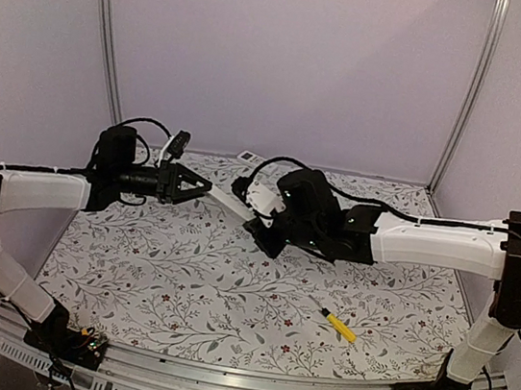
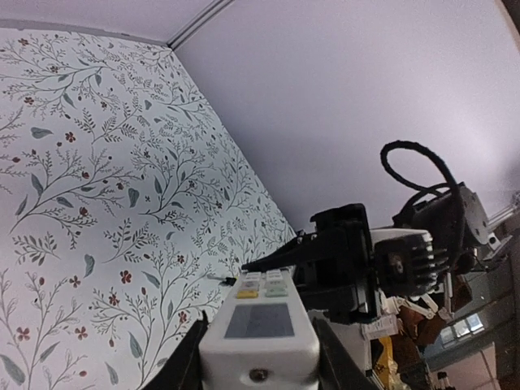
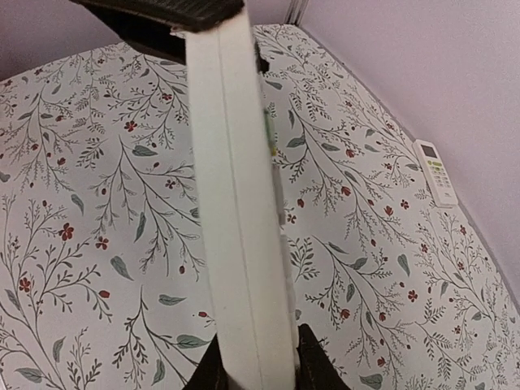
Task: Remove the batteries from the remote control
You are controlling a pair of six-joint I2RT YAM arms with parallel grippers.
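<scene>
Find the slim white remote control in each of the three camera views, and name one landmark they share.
Top external: slim remote control just above centre, slanting down to the right.
Left wrist: slim remote control at bottom centre, display and buttons facing the camera.
Right wrist: slim remote control edge-on, running top to bottom through the middle.
Shared landmark: the floral tablecloth.

The remote (image 1: 230,204) hung as a bar between the left gripper (image 1: 201,188) and right gripper (image 3: 256,367) above the back half of the bench (image 1: 180,281), blocking any straight pass there; beneath it the surface lay open. The front stood free except a screwdriver (image 1: 339,326) at right. A second remote (image 1: 249,158) lay at the back wall (image 1: 289,63), perhaps touching it.
</scene>
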